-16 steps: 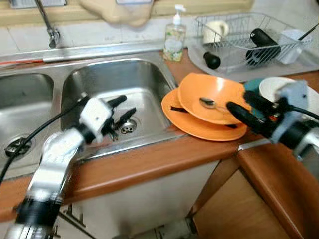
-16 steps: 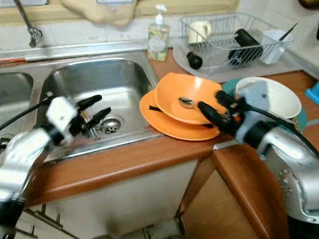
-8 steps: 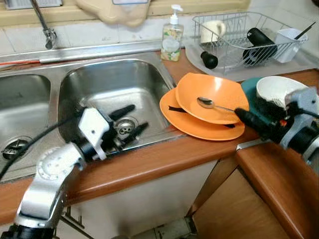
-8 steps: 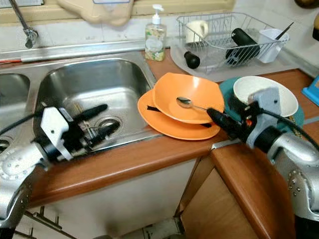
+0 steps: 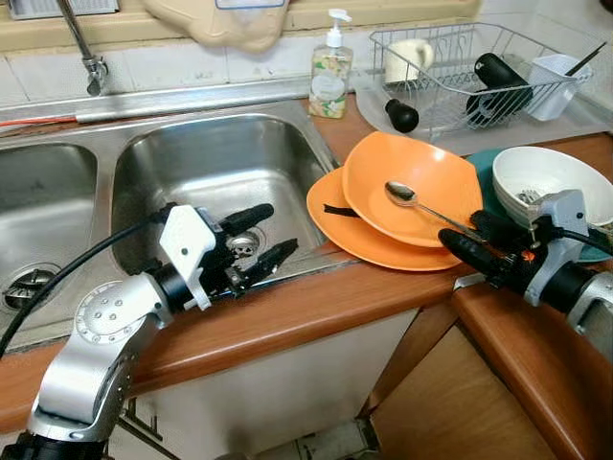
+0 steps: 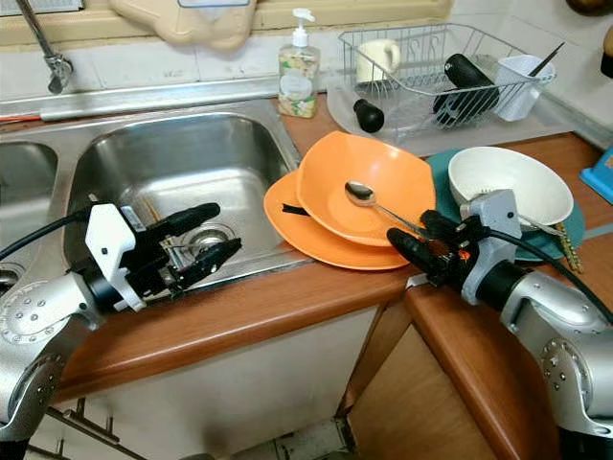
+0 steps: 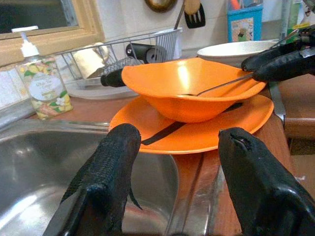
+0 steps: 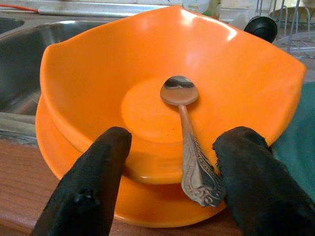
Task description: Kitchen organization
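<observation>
An orange bowl (image 5: 421, 182) sits tilted on an orange plate (image 5: 352, 236) on the wooden counter, right of the sink. A metal spoon (image 5: 414, 203) lies in the bowl, its ornate handle (image 8: 196, 172) sticking out over the near rim. My right gripper (image 5: 461, 229) is open at that rim, one finger on each side of the handle's end. My left gripper (image 5: 276, 232) is open over the sink's front right corner, pointing at the plate and bowl (image 7: 192, 86).
The steel double sink (image 5: 206, 158) takes up the left. A white bowl (image 5: 546, 172) on a teal plate stands right of the orange bowl. Behind are a soap bottle (image 5: 329, 69) and a wire dish rack (image 5: 460, 67) with a mug and black utensils. The counter turns a corner lower right.
My left gripper swung right over the basin toward the plate. My right gripper settled lower, at the spoon handle's end.
</observation>
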You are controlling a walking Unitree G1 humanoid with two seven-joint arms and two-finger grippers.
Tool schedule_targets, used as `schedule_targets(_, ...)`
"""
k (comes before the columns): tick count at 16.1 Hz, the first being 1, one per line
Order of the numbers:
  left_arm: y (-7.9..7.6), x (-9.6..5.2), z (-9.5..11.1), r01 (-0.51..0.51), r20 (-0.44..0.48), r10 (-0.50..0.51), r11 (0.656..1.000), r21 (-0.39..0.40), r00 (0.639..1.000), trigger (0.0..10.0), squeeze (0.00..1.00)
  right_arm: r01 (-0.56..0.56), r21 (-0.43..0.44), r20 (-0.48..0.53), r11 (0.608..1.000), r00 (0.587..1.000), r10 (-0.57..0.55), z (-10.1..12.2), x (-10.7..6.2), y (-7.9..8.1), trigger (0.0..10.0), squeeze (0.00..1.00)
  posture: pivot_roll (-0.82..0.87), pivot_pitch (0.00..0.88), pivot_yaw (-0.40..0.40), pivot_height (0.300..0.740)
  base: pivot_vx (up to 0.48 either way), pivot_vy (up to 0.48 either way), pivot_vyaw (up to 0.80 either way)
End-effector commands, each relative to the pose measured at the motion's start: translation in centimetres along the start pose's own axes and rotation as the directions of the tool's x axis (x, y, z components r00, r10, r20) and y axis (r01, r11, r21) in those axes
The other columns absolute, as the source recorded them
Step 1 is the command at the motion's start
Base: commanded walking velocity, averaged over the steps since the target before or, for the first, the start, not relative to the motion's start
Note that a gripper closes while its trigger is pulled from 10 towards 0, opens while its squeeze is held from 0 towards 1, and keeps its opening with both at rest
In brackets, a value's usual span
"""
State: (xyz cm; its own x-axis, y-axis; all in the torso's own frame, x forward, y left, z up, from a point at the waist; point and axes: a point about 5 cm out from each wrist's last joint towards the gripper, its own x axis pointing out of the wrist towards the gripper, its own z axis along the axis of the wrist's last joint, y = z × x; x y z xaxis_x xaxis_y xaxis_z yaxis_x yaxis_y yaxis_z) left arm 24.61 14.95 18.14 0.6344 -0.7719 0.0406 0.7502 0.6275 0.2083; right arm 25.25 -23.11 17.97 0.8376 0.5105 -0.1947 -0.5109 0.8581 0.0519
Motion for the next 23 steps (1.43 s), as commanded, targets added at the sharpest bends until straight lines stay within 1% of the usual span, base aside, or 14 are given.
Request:
schedule_targets(1,-0.2,0.3,0.7,0.023,0.017,-0.023,1.0,0.016,1.0,10.0,0.0,0.001,0.007,-0.013,1.0,1.0,-0.001,-0.2,0.2,0.1,0.0,0.0,-0.06,0.0,0.014,0.74,0.0,0.0,0.0)
schedule_targets(5,-0.1,0.3,0.9,0.026,0.015,-0.027,1.0,0.017,1.0,10.0,0.0,0.012,0.011,0.01,1.0,1.0,-0.012,0.1,0.3,-0.1,0.0,0.0,-0.06,0.0,0.021,0.74,0.0,0.0,0.0)
schedule_targets(12,0.0,0.3,1.0,0.039,0.005,-0.04,0.999,0.022,0.999,10.0,0.0,0.011,0.007,0.024,1.0,1.0,-0.011,0.4,0.5,0.2,0.0,0.0,-0.05,0.0,0.025,0.74,0.0,0.0,0.0)
schedule_targets(19,-0.1,0.5,1.1,0.047,0.011,-0.047,0.998,0.029,0.999,10.0,0.0,0.01,-0.015,0.045,1.0,0.999,-0.009,1.4,0.5,0.1,0.0,0.0,-0.05,0.0,0.022,0.74,0.0,0.0,0.0)
schedule_targets(21,0.0,0.9,1.5,0.043,0.024,-0.045,0.997,0.061,0.999,10.0,0.0,0.005,-0.021,0.071,1.0,0.998,-0.003,2.2,0.5,0.2,0.0,0.0,-0.05,0.0,0.019,0.74,0.0,0.0,0.0)
schedule_targets(23,0.3,1.8,2.4,0.047,0.038,-0.053,0.988,0.145,0.998,10.0,0.0,-0.015,-0.053,0.095,0.998,0.995,0.02,3.4,0.8,0.6,0.0,0.0,-0.05,0.0,0.018,0.74,0.0,0.0,0.0)
